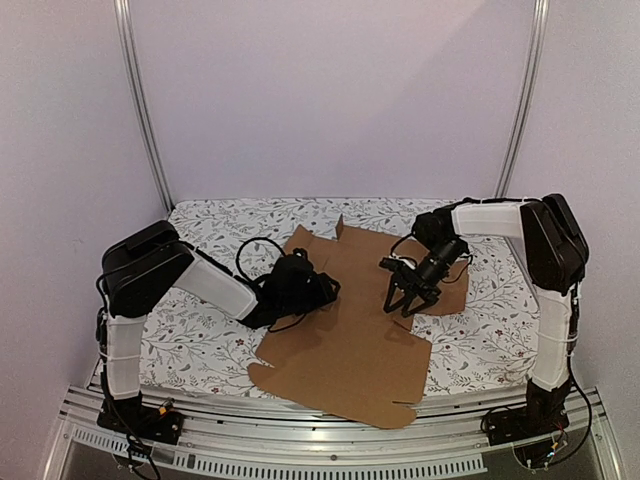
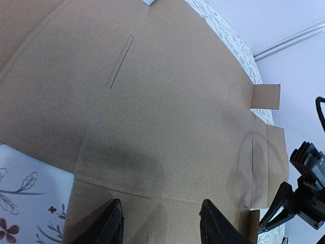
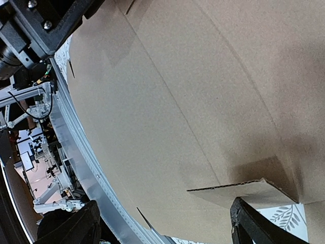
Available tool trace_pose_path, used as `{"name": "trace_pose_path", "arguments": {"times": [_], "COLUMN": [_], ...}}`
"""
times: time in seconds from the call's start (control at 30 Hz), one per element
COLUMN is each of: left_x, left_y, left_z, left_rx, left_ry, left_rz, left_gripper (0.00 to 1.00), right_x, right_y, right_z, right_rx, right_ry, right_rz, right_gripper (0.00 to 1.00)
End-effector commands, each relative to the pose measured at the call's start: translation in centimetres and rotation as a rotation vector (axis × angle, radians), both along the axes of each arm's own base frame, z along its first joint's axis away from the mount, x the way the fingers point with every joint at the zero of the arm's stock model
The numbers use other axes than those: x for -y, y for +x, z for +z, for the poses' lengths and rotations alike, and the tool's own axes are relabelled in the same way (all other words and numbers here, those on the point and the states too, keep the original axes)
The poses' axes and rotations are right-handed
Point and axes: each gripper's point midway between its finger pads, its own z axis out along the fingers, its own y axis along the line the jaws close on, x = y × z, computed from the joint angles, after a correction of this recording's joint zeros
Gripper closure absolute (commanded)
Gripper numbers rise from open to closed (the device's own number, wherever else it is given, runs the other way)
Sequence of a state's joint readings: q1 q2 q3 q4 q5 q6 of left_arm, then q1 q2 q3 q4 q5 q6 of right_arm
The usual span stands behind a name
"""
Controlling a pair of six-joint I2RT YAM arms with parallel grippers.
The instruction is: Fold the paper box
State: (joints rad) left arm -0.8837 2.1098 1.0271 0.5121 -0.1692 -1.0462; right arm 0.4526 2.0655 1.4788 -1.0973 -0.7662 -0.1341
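Obs., near to far.

- The aluminium rail [image 1: 330, 440] ran along the near table edge. The paper box [image 1: 345, 340] was an unfolded brown corrugated sheet lying flat on the floral cloth [image 1: 200, 340]. Its near corner reached past the cloth onto the rail. No panel was raised into a wall, so folding looked barely begun.
- Left gripper [image 2: 161, 206]: fingers parted, nothing between them, poised low over the left half of the sheet. The wrist view showed bare cardboard and a crease line beneath. Whether the tips touched the board I could not tell. Judgement: it was placed there to pin the base panel so the sheet would not slide or lift while the other side was worked.
- Right gripper [image 1: 400, 305]: spread wide and empty, pointed down over the right side panel. Its wrist view showed a small tab [image 3: 244, 190] just beside one finger [image 3: 254, 223]. The tab's cut edge stood a little off the cloth. Judgement: the wide spread suited getting a finger under that tab or panel edge and tipping it up along the crease.
- Farther on, a slit [image 2: 119, 61] was cut in the main panel, probably to take a locking tab later. At the far edge a short flap [image 1: 340, 228] stood slightly up. Behind it was the plain back wall.
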Motion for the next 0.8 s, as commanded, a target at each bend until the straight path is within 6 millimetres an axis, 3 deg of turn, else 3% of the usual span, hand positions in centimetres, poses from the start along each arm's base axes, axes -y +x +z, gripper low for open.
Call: {"name": "trace_pose_path", "arguments": {"times": [0.0, 0.33, 0.57, 0.77], "left_x": [-4.1, -4.0, -3.7, -4.6], "left_y": [-7.6, -7.5, -7.3, -7.6], "left_z": [-10.5, -9.7, -9.3, -8.3], "left_rx": [-0.306, -0.292, -0.285, -0.292], "left_ry": [0.283, 0.308, 0.355, 0.494], "left_rz": [-0.108, -0.140, -0.188, -0.298], "left_gripper": [0.48, 0.48, 0.48, 0.48], "right_x": [-0.3, 3.6, 4.3, 4.8], "right_y": [0.7, -0.1, -1.2, -1.9], "right_z": [-2.6, -9.2, -11.0, -12.2], "right_rx": [0.005, -0.054, -0.118, -0.150], "right_ry": [-0.040, -0.314, -0.356, -0.376], "right_rz": [0.009, 0.016, 0.026, 0.043], "right_gripper": [0.13, 0.12, 0.12, 0.13]}}
